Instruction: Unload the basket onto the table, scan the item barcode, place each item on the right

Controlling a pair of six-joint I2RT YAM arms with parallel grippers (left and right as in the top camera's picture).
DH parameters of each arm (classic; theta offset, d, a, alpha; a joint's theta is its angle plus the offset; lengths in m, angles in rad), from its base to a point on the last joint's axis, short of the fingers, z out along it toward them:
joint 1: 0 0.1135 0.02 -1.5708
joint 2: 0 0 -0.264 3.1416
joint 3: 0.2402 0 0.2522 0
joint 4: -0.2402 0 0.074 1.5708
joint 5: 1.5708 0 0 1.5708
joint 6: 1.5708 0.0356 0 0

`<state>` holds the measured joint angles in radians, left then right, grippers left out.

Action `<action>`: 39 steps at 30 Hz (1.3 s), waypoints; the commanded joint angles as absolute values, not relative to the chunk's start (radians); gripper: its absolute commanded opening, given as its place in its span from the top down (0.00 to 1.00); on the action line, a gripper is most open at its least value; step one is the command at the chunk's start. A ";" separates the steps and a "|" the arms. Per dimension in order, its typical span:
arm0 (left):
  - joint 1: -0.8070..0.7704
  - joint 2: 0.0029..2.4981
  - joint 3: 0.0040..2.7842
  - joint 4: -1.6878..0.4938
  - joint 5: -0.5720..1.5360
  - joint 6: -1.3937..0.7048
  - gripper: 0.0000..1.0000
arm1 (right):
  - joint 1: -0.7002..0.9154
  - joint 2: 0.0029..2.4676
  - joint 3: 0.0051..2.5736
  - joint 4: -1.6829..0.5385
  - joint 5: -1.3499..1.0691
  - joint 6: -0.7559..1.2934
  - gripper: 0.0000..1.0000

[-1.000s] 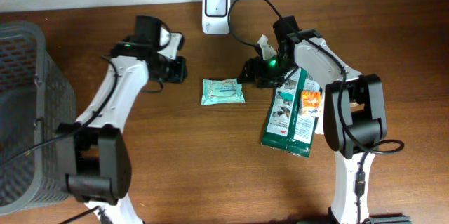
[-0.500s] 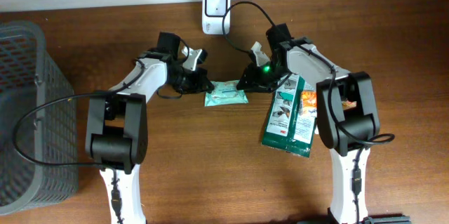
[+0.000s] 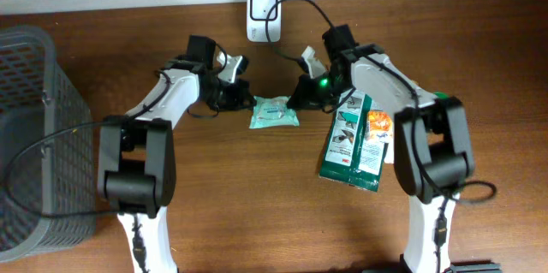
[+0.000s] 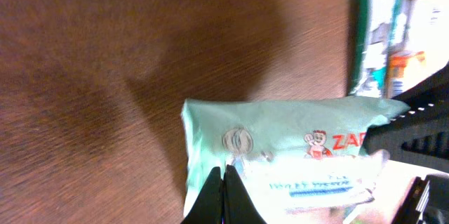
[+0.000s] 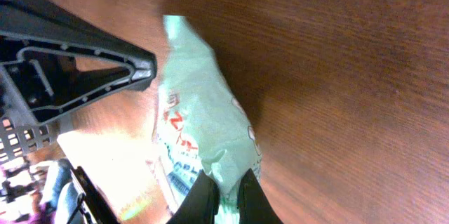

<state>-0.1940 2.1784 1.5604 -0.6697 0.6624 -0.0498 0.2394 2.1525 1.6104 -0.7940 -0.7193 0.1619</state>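
Within the last second both arms closed in on the pack [image 3: 274,113] and the right one clamped down. A second ago the left end effector [image 3: 242,100] was well off to the pack's left with its jaws partly apart, and the right end effector [image 3: 300,99] stood beside the pack's right end with its jaws wide. Now the right has pinched fully together on a thin edge of the wrapper, while the left is shut empty against the pack. In the left wrist view the fingers [image 4: 226,190] are shut against the pack's near edge. In the right wrist view the film bunches up between the closed fingers [image 5: 223,190]. The pack itself has hardly shifted. It lies on the tabletop [image 3: 257,196] in front of the scanner [image 3: 264,3], between the two arms and just left of the green bag [image 3: 353,140], and from overhead it does not look lifted. As a judgement, the grasp stage is finished and a one-ended hold is in place, so what remains is to raise the pack and turn its barcode toward the scanner. No barcode can be made out on the faces showing, so which way to turn it is unclear. The hold is on thin film only and could slip under tension.
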 commanded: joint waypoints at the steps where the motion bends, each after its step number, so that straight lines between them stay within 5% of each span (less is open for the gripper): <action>1: -0.186 2.108 1.554 -0.673 0.658 -0.052 1.00 | 0.246 2.046 1.607 -0.838 -0.656 0.147 0.96; 23: -0.231 2.109 1.552 -0.644 0.606 -0.120 1.00 | 0.551 1.989 1.743 -0.815 -0.530 0.298 0.96; 28: -0.040 2.109 1.552 -0.604 0.550 -0.118 1.00 | 0.562 1.989 1.739 -0.844 -0.442 0.309 0.96; 29: 0.008 2.107 1.553 -0.617 0.554 -0.118 1.00 | 0.556 1.989 1.739 -0.855 -0.432 0.308 0.89; 31: 0.067 2.089 1.553 -0.686 0.610 -0.011 1.00 | 0.495 1.989 1.739 -0.950 -0.432 0.308 0.50; 32: 0.054 2.088 1.553 -0.748 0.609 0.065 1.00 | 0.450 2.002 1.736 -1.049 -0.402 0.300 0.46; 39: 0.037 2.088 1.553 -0.743 0.530 0.073 1.00 | 0.590 2.021 1.546 -0.925 -0.406 0.339 0.53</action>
